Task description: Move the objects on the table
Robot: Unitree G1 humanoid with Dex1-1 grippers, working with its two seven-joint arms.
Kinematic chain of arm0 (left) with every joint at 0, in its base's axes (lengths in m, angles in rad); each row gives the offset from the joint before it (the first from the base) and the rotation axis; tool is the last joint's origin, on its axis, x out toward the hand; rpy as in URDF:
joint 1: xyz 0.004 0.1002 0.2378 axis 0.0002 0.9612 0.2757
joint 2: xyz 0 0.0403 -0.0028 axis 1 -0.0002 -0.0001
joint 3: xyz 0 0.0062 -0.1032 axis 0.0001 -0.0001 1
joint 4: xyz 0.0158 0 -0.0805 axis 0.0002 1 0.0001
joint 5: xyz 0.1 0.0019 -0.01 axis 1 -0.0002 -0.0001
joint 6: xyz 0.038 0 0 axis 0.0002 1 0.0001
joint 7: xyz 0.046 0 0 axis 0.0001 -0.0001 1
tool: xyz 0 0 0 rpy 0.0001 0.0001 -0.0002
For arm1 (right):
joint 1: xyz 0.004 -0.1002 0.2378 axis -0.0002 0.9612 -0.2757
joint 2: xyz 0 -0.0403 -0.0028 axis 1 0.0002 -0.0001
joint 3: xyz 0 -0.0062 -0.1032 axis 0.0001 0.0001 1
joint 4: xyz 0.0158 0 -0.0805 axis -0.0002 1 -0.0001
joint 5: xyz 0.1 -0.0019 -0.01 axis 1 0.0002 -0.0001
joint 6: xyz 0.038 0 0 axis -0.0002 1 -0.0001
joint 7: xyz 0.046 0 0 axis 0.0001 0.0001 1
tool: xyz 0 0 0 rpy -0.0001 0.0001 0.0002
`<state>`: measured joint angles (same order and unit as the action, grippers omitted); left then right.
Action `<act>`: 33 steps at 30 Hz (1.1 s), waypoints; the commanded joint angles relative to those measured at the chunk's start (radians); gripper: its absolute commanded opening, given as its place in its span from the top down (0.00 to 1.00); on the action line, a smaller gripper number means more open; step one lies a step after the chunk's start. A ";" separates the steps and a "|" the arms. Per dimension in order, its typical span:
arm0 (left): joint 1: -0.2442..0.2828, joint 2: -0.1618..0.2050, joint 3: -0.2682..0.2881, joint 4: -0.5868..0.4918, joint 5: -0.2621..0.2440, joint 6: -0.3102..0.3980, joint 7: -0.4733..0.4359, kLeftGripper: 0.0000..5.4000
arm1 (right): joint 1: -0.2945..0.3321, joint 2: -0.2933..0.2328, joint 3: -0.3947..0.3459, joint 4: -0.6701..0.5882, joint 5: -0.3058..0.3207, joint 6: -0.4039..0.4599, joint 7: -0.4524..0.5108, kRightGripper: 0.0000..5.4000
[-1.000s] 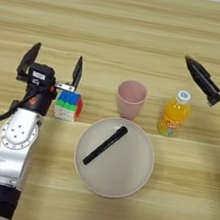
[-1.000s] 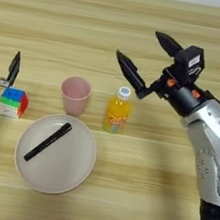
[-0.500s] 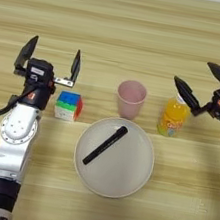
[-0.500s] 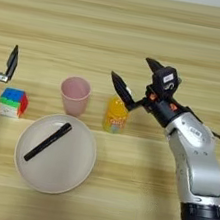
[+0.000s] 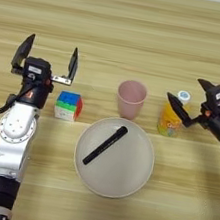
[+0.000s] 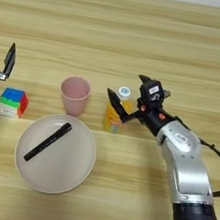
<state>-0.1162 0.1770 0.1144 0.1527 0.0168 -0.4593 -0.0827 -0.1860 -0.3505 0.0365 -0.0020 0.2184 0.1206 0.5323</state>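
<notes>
Three small things sit in a loose row across the wooden surface (image 5: 125, 28). At the left lies the puzzle cube (image 5: 68, 106), flat on the planks. The left pincer (image 5: 48, 59) stands just beyond it on the far side, its two black fingers spread wide and pointing away from the robot, with nothing between them; the cube lies near its wrist but apart from the fingers.

Right of the cube the pink cup (image 5: 130, 99) stands upright with its mouth open to the top. Further right stands the orange juice bottle (image 6: 115, 110), upright, white cap on. The right pincer (image 6: 126, 95) has its fingers spread wide on either side of the bottle's upper part, one finger on the near left of it and the other on the far right by the cap. Whether either finger touches the bottle cannot be told.

Nearer the robot, in front of the cup, sits the round beige plate (image 5: 136, 175). The black pen (image 5: 105, 145) lies on it aslant, one end toward the near left, the other toward the far right.
</notes>
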 commanded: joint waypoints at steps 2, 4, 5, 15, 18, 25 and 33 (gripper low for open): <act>-0.014 0.011 0.002 0.011 0.008 -0.014 0.004 0.00 | -0.005 0.011 0.012 0.032 -0.024 -0.016 0.002 0.00; -0.015 0.011 0.001 0.010 0.008 -0.015 0.005 0.00 | -0.008 0.014 0.015 0.045 -0.032 -0.020 0.002 0.03; -0.016 0.011 0.001 0.010 0.008 -0.015 0.005 0.00 | -0.010 0.016 0.016 0.053 -0.036 -0.023 0.002 0.05; -0.016 0.008 -0.001 0.001 0.009 -0.017 0.006 0.00 | -0.037 0.025 0.014 0.114 -0.042 -0.035 0.007 0.26; -0.016 0.008 -0.003 -0.002 0.009 -0.018 0.005 0.00 | -0.047 0.034 0.017 0.133 -0.029 -0.021 0.018 0.33; -0.012 0.003 -0.007 -0.012 0.010 -0.018 0.007 0.00 | -0.073 0.053 0.020 0.180 -0.024 -0.009 0.041 0.51; -0.011 0.003 -0.008 -0.012 0.011 -0.019 0.008 0.00 | -0.077 0.058 0.014 0.182 -0.024 -0.012 0.045 0.66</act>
<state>-0.1271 0.1770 0.1121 0.1479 0.0169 -0.4750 -0.0784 -0.2483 -0.2991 0.0537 0.1744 0.1937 0.1009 0.5746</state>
